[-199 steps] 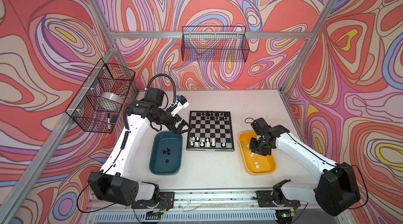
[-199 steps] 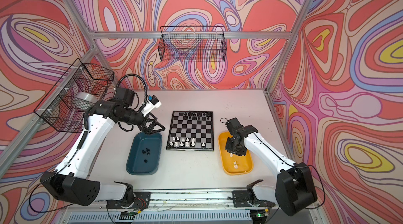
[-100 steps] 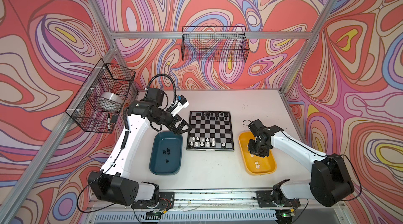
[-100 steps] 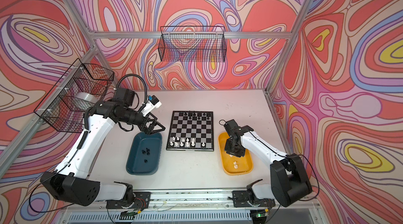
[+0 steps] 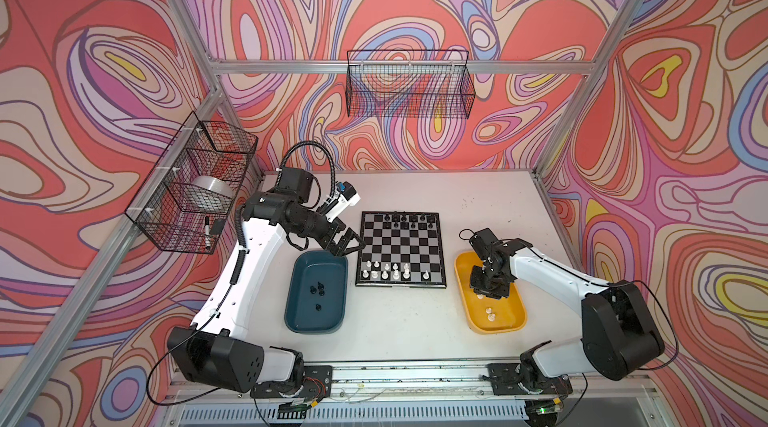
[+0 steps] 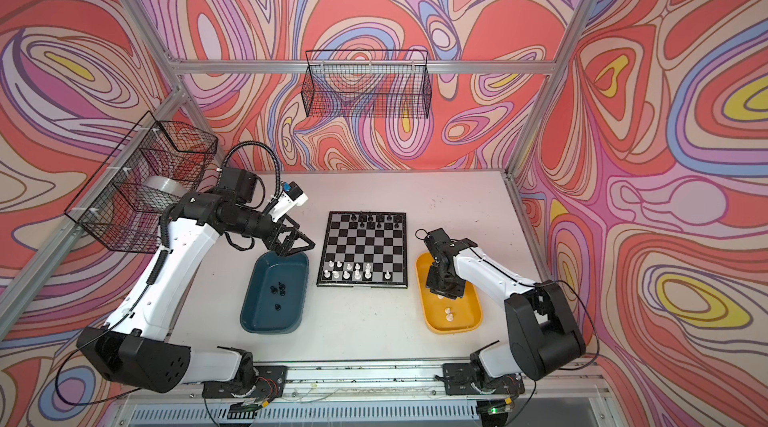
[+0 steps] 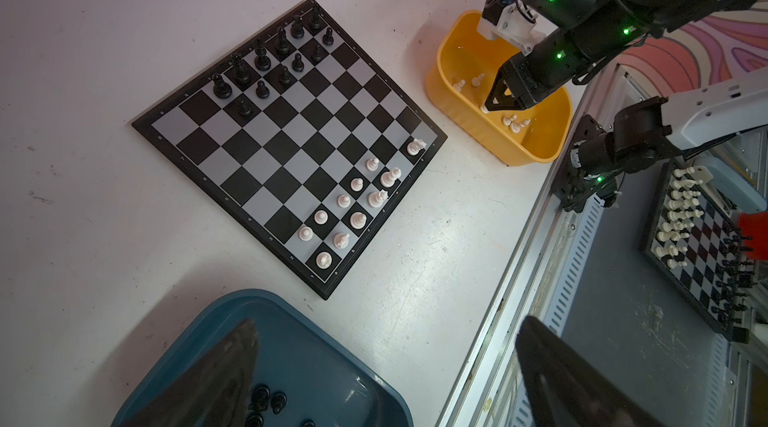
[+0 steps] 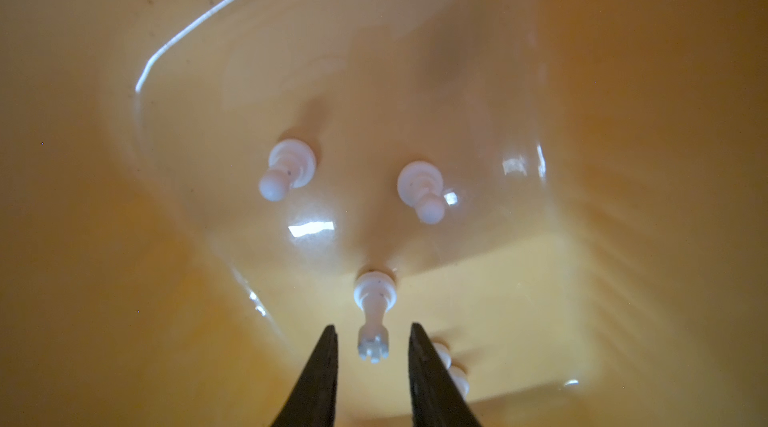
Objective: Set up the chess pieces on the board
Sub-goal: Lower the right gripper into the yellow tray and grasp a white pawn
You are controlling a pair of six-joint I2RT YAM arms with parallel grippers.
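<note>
counter (image 5: 407,321) is carrying the checkered board (image 5: 401,254) and, on my right arm's side, a glossy yellow tray (image 5: 509,319). my right tool (image 8: 372,326) is hanging inside it, tips apart, straddling a slim white chess piece (image 8: 374,300) that is standing upright, its notched crown touching neither. my left tool (image 5: 351,247) is gaping over the teal tray (image 5: 303,312).

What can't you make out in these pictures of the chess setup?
Black pieces in the teal tray: left wrist view, cut by the edge, partly behind a blurred left gripper finger.
Two white pieces in the yellow tray: right wrist view, mostly behind a right gripper finger.
Chessmen on the board: both top views, too small to tell their kinds.
</note>
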